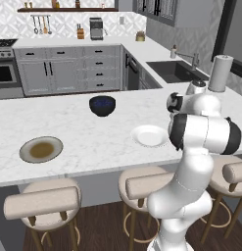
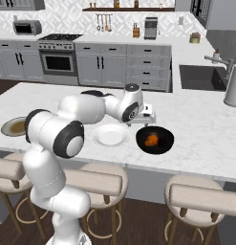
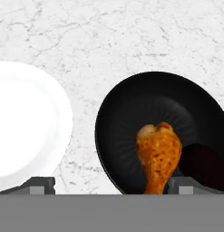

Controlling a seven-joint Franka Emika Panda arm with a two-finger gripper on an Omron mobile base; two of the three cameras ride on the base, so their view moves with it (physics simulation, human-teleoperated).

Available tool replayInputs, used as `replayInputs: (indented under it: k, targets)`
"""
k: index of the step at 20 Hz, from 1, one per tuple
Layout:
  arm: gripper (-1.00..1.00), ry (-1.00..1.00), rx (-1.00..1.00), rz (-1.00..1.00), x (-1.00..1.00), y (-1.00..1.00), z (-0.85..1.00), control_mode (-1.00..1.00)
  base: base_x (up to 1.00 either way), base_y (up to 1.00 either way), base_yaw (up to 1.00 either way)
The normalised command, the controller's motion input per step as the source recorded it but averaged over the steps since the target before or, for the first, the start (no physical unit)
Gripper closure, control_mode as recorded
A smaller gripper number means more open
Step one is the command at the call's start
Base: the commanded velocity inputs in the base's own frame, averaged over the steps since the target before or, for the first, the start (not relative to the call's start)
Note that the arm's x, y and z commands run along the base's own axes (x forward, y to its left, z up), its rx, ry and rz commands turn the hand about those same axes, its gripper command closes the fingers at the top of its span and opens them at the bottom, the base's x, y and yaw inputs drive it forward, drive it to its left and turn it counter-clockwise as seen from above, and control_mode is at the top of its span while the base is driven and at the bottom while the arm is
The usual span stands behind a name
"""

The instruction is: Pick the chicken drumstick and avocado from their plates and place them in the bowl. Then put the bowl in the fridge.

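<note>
The orange-brown chicken drumstick lies in a glossy black bowl, bone end toward me. Beside it in the bowl is a very dark rounded shape, the avocado. In the right base view the bowl sits on the marble counter just right of the white plate, with the drumstick inside. My gripper hovers above the bowl's near-left rim. It is open and holds nothing; its fingertips are spread wide. The white plate and the tan plate are bare. The fridge is out of view.
Another dark bowl with a bluish inside stands farther back on the counter. Padded stools line the counter's front edge. A sink and a paper towel roll are at the right. My own arm covers the counter right of the white plate.
</note>
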Motion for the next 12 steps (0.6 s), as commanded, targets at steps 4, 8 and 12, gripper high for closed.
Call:
replayInputs:
  k: [4,8,12]
  targets:
    - [-1.0,0.03,-0.02,-0.09,0.0,0.15,0.0,-1.0,0.0,0.0,0.0]
    - [-1.0,0.08,0.0,-0.01,0.0,0.0,-0.01,-1.0,0.0,0.0,0.0]
    - [-1.0,0.13,0.0,0.0,0.0,0.0,-0.12,-1.0,0.0,0.0,0.0]
